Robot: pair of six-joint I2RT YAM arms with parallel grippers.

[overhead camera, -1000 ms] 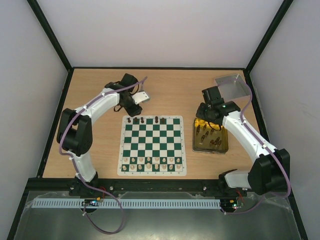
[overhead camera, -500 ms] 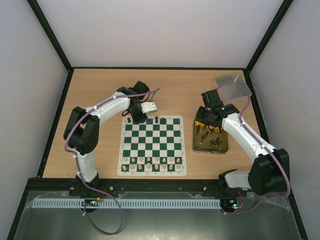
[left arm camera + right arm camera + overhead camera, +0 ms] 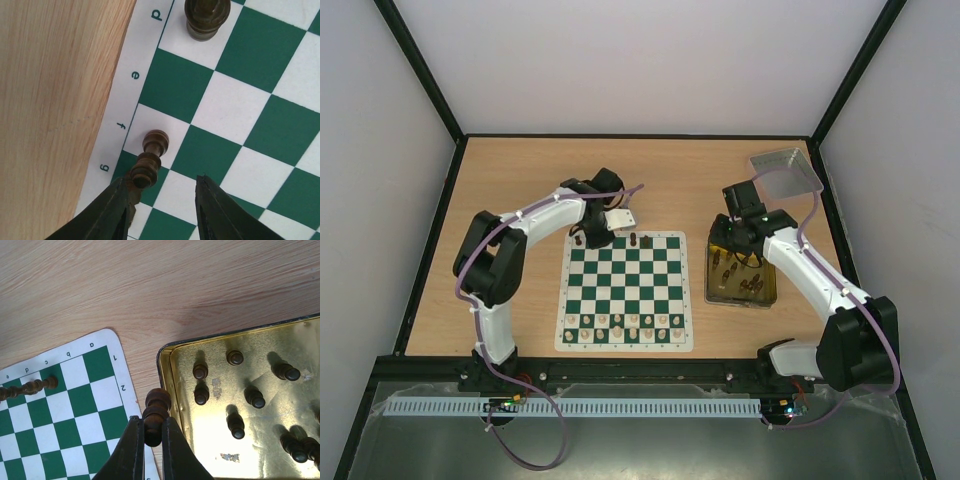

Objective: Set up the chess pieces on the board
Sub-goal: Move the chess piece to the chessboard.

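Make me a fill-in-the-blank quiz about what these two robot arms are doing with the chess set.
1. The right tool is shut on a dark brown wooden chess piece, while the left tool is ____.
2. The spare dark pieces stand in a rectangular metal tin whose colour is ____.
3. The flat square chessboard mat has squares that are white and ____.

Missing words: open; gold; green.

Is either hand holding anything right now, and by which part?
The right hand pinches a dark chess piece around its stem, its rounded end sticking out in front. The left hand is open, holding nothing.
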